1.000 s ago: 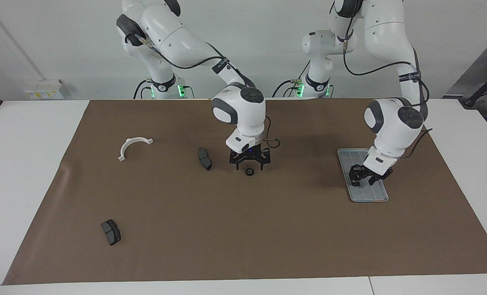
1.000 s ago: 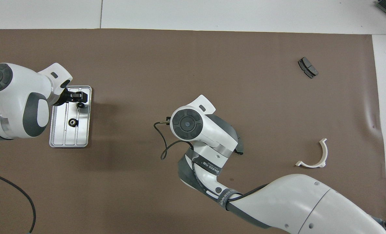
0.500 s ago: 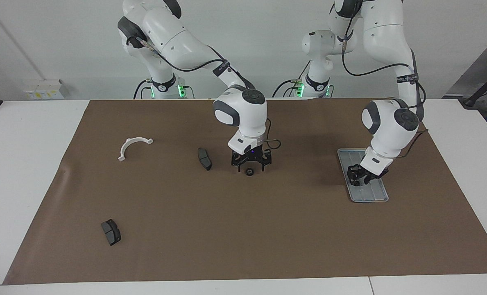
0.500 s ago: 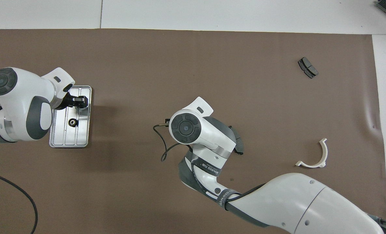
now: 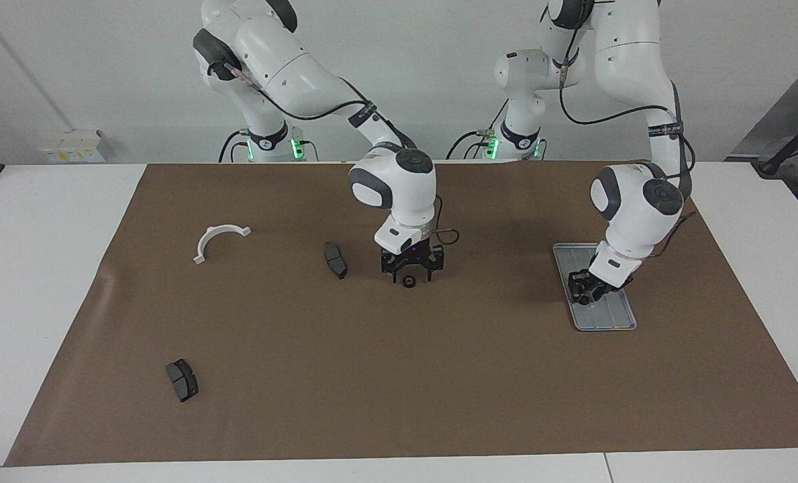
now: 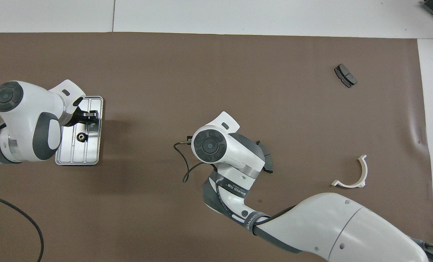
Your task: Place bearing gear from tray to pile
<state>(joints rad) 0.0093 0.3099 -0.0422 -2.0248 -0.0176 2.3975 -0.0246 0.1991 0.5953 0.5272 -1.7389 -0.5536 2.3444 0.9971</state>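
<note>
Brown matting covers the white table; read it as a clock seen from across the table, with twelve at the robots. The tray lies at three o'clock, lengthwise toward the robots, within the left arm's easy reach. The left gripper is down low inside it, toward its six o'clock end. I'd say it is set for a pick, its jaws part open and closing, but I cannot tell what they hold. One gear sits plainly in the tray's middle.

At the clock's centre the right gripper hovers just over a second gear lying on the mat, probably the one it is about to pick up. It is not gripped yet.

The pile is a thin scatter. One brake pad lies near that gear at its nine o'clock, a white bracket is well apart at ten, and another pad is at eight. Nothing stands between tray and pile, though I'd watch the two arms should they meet.
</note>
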